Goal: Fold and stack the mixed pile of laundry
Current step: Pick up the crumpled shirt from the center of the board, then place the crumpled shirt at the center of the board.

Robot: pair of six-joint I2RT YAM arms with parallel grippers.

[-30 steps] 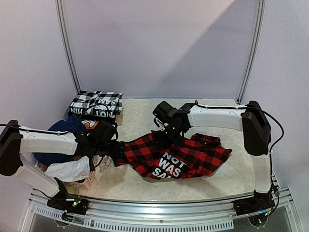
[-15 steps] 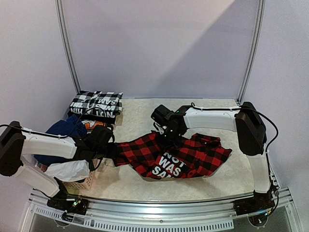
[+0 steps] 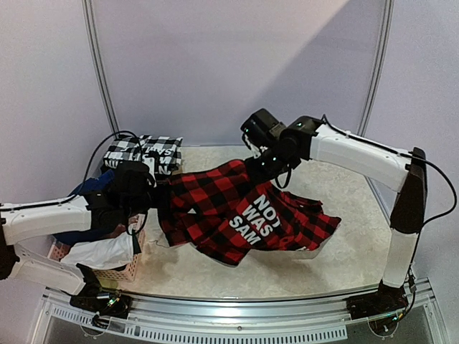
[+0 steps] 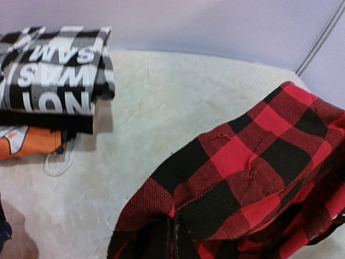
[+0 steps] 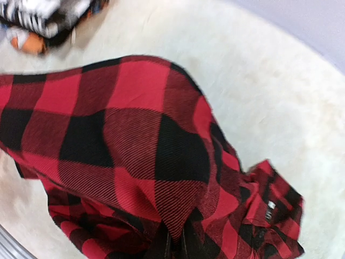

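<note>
The red-and-black plaid shirt (image 3: 215,204) with a white printed patch (image 3: 257,219) hangs stretched between both grippers, its lower right part still lying on the table. My left gripper (image 3: 161,196) is shut on the shirt's left edge, and the left wrist view shows the cloth (image 4: 253,172) pinched in the closed jaws (image 4: 174,237). My right gripper (image 3: 257,163) is shut on the upper edge, with a fold of the shirt (image 5: 124,135) drawn into its jaws (image 5: 176,244). The rest of the mixed laundry pile, navy (image 3: 84,189) and white (image 3: 100,253) pieces, sits at the left.
A folded black-and-white plaid garment (image 3: 143,153) lies at the back left on top of an orange piece (image 4: 27,143). The pink lattice basket (image 3: 123,271) stands at the near left under my left arm. The cream table mat (image 3: 351,244) runs to the right edge.
Both grippers closed on the plaid shirt and raised it. The right arm swung up and back, the left rose too, and the shirt now hangs spread between them.
</note>
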